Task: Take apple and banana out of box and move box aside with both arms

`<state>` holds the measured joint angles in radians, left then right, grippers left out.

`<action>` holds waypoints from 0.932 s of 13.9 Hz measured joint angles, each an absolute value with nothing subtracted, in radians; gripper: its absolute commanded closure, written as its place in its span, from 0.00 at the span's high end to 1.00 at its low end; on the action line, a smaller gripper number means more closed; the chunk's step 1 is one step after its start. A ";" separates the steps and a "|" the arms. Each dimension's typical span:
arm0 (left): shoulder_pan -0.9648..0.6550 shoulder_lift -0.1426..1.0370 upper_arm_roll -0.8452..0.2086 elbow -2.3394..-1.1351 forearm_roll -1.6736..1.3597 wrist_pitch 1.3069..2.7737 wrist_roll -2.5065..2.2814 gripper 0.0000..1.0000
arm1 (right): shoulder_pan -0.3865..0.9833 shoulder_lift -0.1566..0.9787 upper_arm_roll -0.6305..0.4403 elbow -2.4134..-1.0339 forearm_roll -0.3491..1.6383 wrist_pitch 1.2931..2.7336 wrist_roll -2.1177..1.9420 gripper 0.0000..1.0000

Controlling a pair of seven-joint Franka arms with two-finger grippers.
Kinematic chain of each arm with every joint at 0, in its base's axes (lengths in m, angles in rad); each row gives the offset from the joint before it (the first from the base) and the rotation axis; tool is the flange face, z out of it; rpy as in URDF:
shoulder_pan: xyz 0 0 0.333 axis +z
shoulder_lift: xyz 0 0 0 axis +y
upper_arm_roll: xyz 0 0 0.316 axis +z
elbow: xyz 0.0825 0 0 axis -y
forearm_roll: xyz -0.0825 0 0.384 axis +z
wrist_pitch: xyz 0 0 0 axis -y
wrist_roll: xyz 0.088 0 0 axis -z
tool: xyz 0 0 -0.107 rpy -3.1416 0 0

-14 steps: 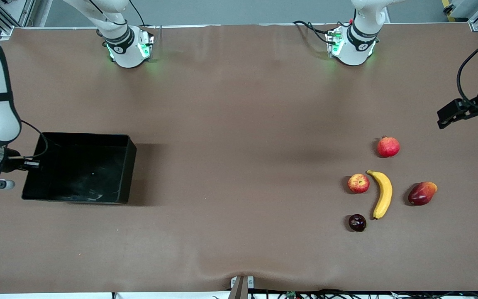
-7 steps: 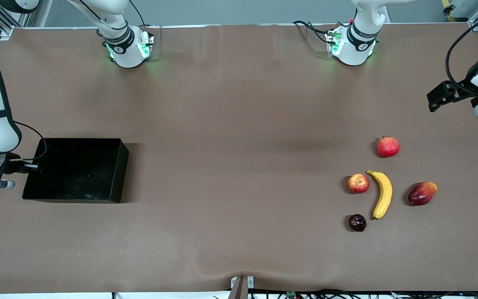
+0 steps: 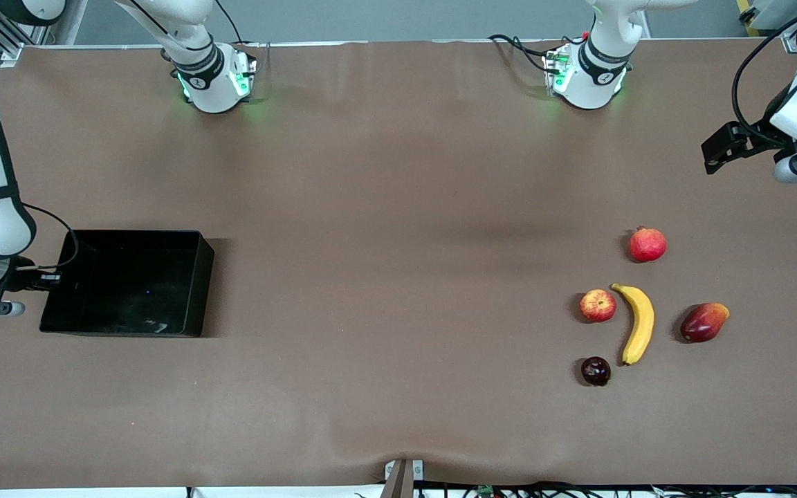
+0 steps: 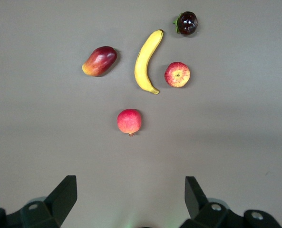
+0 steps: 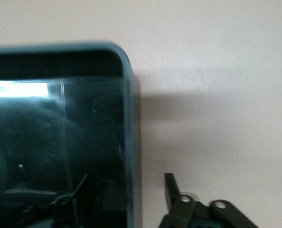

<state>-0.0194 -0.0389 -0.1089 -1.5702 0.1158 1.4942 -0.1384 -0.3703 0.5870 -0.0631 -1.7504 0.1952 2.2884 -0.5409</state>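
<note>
The right gripper (image 5: pixel 126 190) straddles the end wall of the black tray (image 3: pixel 191 290), one finger (image 5: pixel 83 187) inside and one (image 5: pixel 171 190) outside — whether the fingers press the wall cannot be told. The tray sits on the brown table (image 3: pixel 398 207) at the right arm's end, its glossy floor bare.

The left gripper (image 4: pixel 131 197) hangs over the table at the left arm's end, its fingers (image 4: pixel 64 192) spread wide and holding nothing. The fruits lie in a loose cluster toward that end, well apart from the tray. The banana (image 3: pixel 638 322) lies in the middle, its length running toward the front camera. The apple (image 3: pixel 598 305) sits just beside it, on the side toward the right arm's end. A pomegranate (image 3: pixel 647 244) lies farther from the front camera than the banana. A dark purple fruit (image 3: pixel 596 371) lies nearer to the camera, by the banana's tip. A red-and-yellow mango (image 3: pixel 703 321) rests beside the banana — toward the left arm's end.
</note>
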 measured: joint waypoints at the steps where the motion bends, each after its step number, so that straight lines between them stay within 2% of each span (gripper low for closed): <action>1: -0.019 -0.039 -0.108 -1.573 0.116 1.494 -0.138 1.00 | -0.364 0.579 -0.057 -1.737 0.195 2.279 -0.542 1.00; 8: -0.019 -0.039 -0.104 -1.577 0.115 1.493 -0.138 1.00 | -0.251 0.395 -0.051 -1.707 0.182 2.115 -0.514 1.00; 13: -0.017 -0.040 -0.101 -1.567 0.115 1.494 -0.138 1.00 | -0.099 0.243 -0.047 -1.704 0.083 1.930 -0.231 1.00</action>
<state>-0.0173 -0.0401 -0.1014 -1.5675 0.1154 1.4936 -0.1383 -0.0991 0.2428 -0.0468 -1.7041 0.0834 1.9300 -0.2306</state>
